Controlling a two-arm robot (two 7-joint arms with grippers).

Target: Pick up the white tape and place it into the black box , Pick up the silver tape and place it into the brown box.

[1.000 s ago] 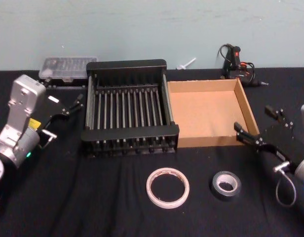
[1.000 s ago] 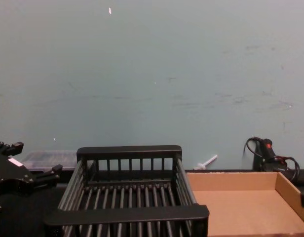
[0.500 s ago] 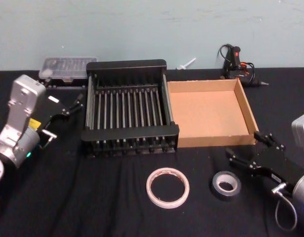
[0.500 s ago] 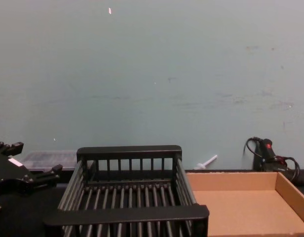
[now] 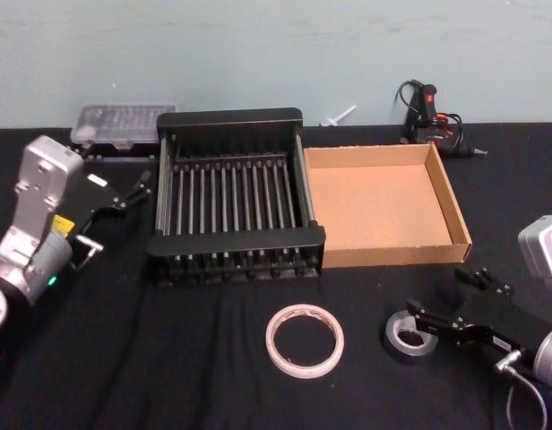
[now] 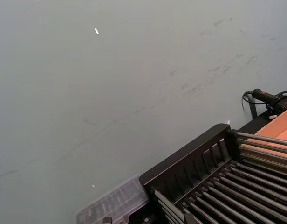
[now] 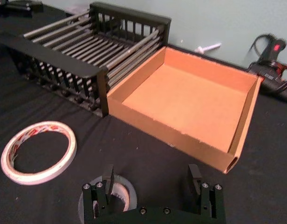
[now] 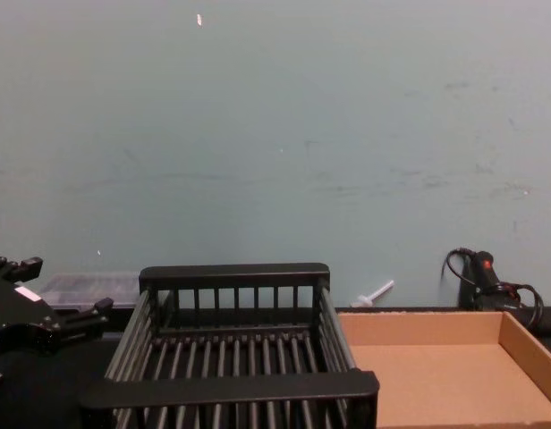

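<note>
The white tape [image 5: 305, 340] lies flat on the black cloth in front of the black box [image 5: 236, 246]. To its right lies the silver tape [image 5: 403, 337], in front of the brown box [image 5: 383, 255]. My right gripper [image 5: 435, 294] is open and low at the silver tape. In the right wrist view one finger [image 7: 106, 181] stands over the silver tape [image 7: 119, 192], while the rest of the right gripper [image 7: 150, 179] spans bare cloth beside it. The white tape [image 7: 38, 151] lies off to one side there. My left gripper [image 5: 138, 186] is open, parked left of the black box.
A clear plastic case [image 5: 124, 121] sits left of the black box at the back. A black tool with cables [image 5: 430, 112] and a small white item [image 5: 339, 115] lie behind the brown box. The wall stands close behind the table.
My right gripper has come down and moved toward me and leftward, from beside the brown box's front right corner to the silver tape. The left arm and both tapes have stayed put.
</note>
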